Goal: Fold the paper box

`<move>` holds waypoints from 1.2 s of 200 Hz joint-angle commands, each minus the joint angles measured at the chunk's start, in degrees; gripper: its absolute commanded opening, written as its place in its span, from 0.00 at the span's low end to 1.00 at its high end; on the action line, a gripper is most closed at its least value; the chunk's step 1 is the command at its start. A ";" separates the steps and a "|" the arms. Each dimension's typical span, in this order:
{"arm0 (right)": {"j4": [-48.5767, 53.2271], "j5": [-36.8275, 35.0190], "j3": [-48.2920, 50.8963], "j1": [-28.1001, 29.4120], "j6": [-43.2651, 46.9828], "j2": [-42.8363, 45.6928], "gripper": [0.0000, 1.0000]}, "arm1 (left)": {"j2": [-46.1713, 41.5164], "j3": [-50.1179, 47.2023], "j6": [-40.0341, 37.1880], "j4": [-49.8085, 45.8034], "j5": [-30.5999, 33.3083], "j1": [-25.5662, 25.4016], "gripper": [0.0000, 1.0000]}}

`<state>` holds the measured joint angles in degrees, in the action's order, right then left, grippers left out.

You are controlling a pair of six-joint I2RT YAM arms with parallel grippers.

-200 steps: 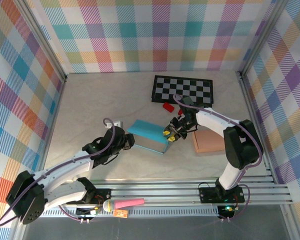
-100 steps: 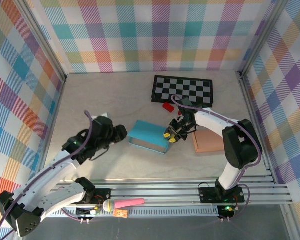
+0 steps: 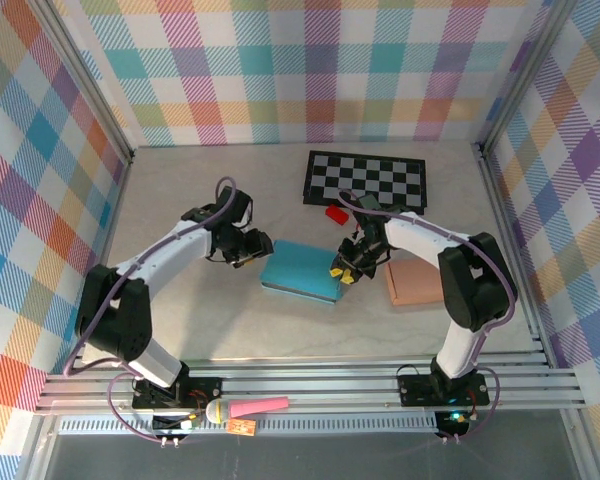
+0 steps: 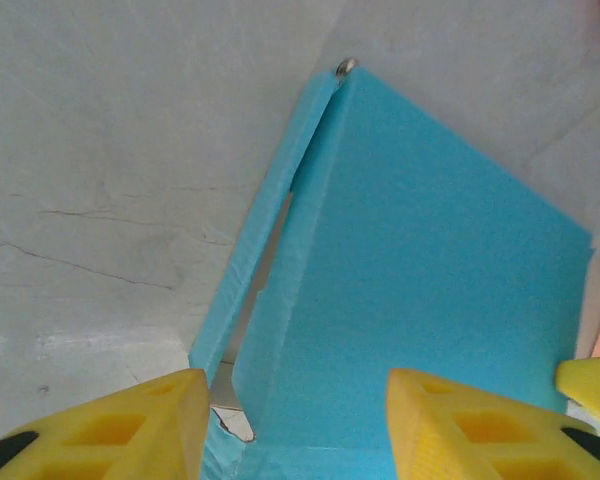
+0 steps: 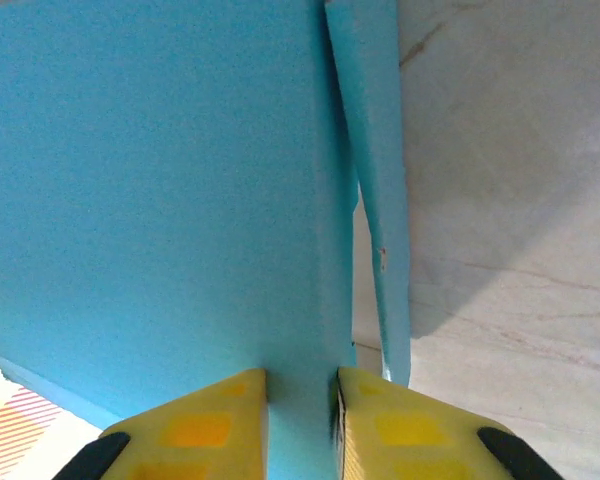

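Observation:
The blue paper box [image 3: 300,270] lies nearly flat on the table's middle, lid down over its body. My left gripper [image 3: 250,247] is at the box's left edge. In the left wrist view its yellow fingers [image 4: 130,430] stand wide apart, open, over the box [image 4: 430,250], where a side flap gapes along the left edge. My right gripper [image 3: 344,268] is at the box's right edge. In the right wrist view it [image 5: 302,420] is partly open and closing over the blue panel [image 5: 160,180], with a loose flap [image 5: 380,200] hanging beside it.
A checkerboard mat [image 3: 365,180] lies at the back, a small red block [image 3: 336,212] in front of it. A salmon pad [image 3: 417,283] sits right of the box. A pink-handled tool [image 3: 255,407] rests on the front rail. Plaid walls enclose the table.
My left arm has swung from the near left round to the box's left edge. My right gripper has closed a little at the right edge, and the box has shifted slightly.

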<state>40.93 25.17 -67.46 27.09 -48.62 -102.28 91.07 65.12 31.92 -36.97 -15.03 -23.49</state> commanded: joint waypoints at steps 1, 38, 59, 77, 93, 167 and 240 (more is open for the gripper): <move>2.79 -2.45 -1.77 0.40 2.89 -1.47 0.22 | 1.46 -0.41 -1.85 3.07 -4.20 0.28 0.44; 3.53 -3.19 -2.26 0.42 3.96 -1.96 0.21 | 3.84 -1.58 -2.91 5.91 -4.79 -0.49 0.39; 3.54 -3.11 -2.35 0.42 4.11 -2.30 0.20 | 5.18 -2.25 -3.84 5.56 -4.32 -0.86 0.33; 3.72 -3.17 -2.66 0.42 4.28 -2.40 0.20 | 5.43 -2.87 -4.41 4.67 -2.38 -0.95 0.29; 3.95 -3.37 -2.94 0.42 4.69 -2.40 0.19 | 5.25 -3.24 -4.97 4.21 -0.75 -1.19 0.27; 6.48 -4.59 -4.39 0.42 7.38 -3.01 0.21 | 7.72 -2.90 -7.20 1.09 4.11 -3.58 0.31; 8.61 -5.17 -5.04 0.42 13.56 -3.48 0.39 | 7.67 -2.95 -7.76 1.25 5.20 -4.60 0.34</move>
<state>47.99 19.79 -71.57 27.14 -38.26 -104.33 98.15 62.39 25.17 -33.50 -11.03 -27.35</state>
